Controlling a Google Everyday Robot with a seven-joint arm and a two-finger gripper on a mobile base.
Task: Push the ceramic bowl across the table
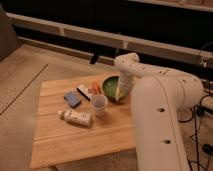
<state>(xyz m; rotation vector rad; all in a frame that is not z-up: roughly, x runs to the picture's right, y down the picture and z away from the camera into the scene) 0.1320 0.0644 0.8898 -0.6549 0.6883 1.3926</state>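
The green ceramic bowl (pixel 110 87) stands at the far right part of the wooden table (pixel 75 137). My white arm rises from the right foreground, bends at the top and comes down at the bowl's right side. The gripper (pixel 121 92) is at the bowl's right rim, touching or just over it, and covers that part of the bowl. The bowl's left half shows.
A small white cup (pixel 99 104) stands just in front of the bowl. A pale bottle (pixel 76 117) lies on its side to the front left. A blue sponge (pixel 72 99), a dark block (pixel 84 93) and an orange item (pixel 95 88) lie left of the bowl.
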